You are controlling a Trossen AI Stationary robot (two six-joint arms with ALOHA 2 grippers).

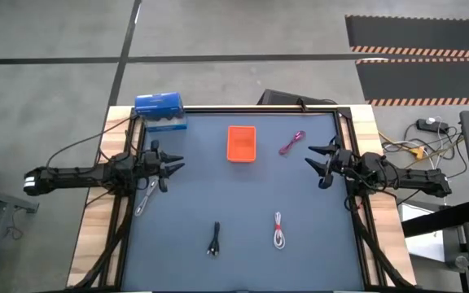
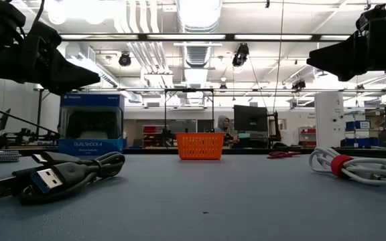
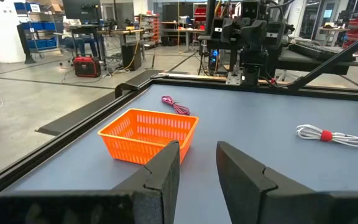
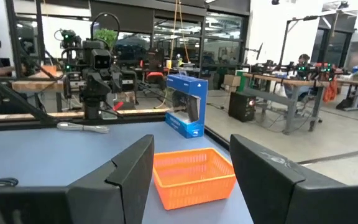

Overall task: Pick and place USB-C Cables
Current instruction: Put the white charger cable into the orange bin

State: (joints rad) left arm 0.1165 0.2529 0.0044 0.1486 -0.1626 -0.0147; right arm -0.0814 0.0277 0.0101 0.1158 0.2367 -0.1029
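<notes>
Left gripper (image 1: 172, 165) at the table's left edge, fingers spread, holding nothing, raised above the surface. Right gripper (image 1: 316, 165) at the right edge, about half open and empty. Orange tray (image 1: 242, 142) at the far middle, nothing visible inside. Pink cable (image 1: 291, 143) just right of the tray, near the right gripper, lying slanted from near-left to far-right. Silver cable (image 1: 146, 198) just near of the left gripper, long axis slanted too, running near-left to far-right. Black cable (image 1: 214, 239) and white cable (image 1: 278, 231) at the near side, both lying near-to-far, well apart from both arms. Probably right arm for pink, left arm for silver, as the closest pairs. Blue box (image 1: 160, 110) at the far left corner.
</notes>
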